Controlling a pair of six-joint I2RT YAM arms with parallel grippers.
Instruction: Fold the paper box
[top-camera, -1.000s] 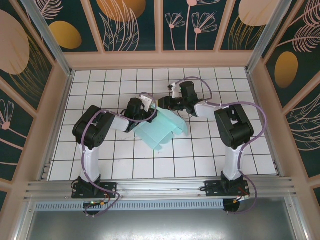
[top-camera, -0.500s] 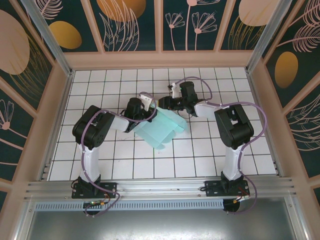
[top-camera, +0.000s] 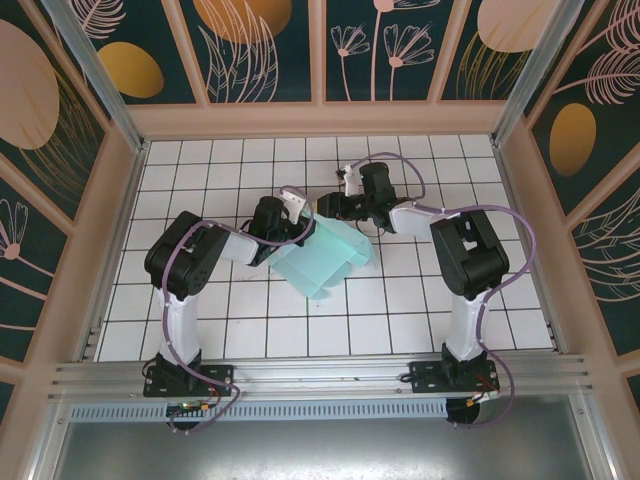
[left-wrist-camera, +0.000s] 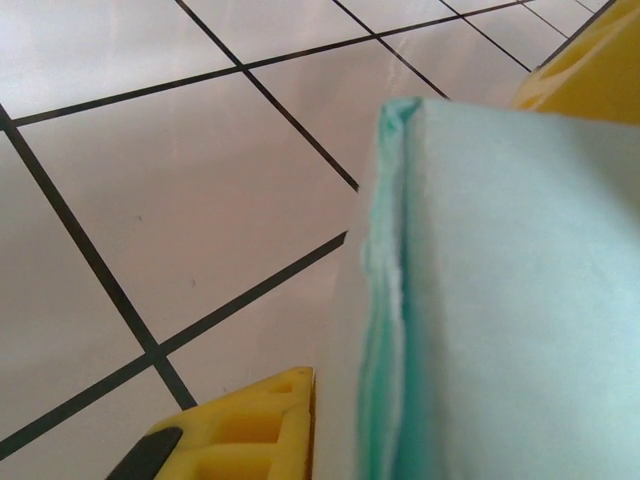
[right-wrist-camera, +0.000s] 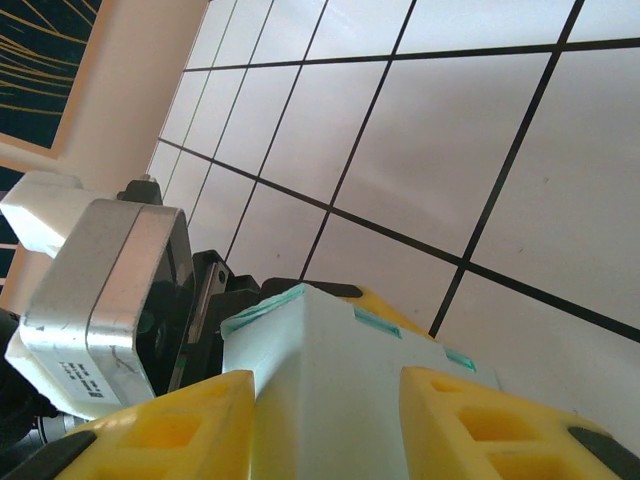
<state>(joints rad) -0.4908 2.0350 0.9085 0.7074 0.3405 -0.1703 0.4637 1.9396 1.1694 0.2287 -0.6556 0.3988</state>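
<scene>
The pale teal paper box (top-camera: 325, 258) lies partly folded on the white tiled floor between both arms. From the left, my left gripper (top-camera: 297, 228) meets its upper left edge. In the left wrist view a doubled card wall (left-wrist-camera: 400, 300) stands edge-on between the two yellow fingers (left-wrist-camera: 235, 430), and the left gripper (left-wrist-camera: 420, 235) is shut on it. My right gripper (top-camera: 336, 208) comes in from the right at the box's top corner. In the right wrist view its yellow fingers (right-wrist-camera: 160, 430) stand on both sides of the box corner (right-wrist-camera: 330, 350), and the right gripper (right-wrist-camera: 328, 390) is part open.
The white tiled floor (top-camera: 250, 320) is walled by a pale wooden frame (top-camera: 320, 118) and patterned panels. The left arm's silver wrist housing (right-wrist-camera: 100, 300) sits close behind the box corner, near my right fingers. Both arm bases stand on the near rail (top-camera: 320, 375).
The box's right flap reaches about as far right as before, so the box looks about as wide. The left gripper has closed onto the box's wall. The arms have barely shifted.
</scene>
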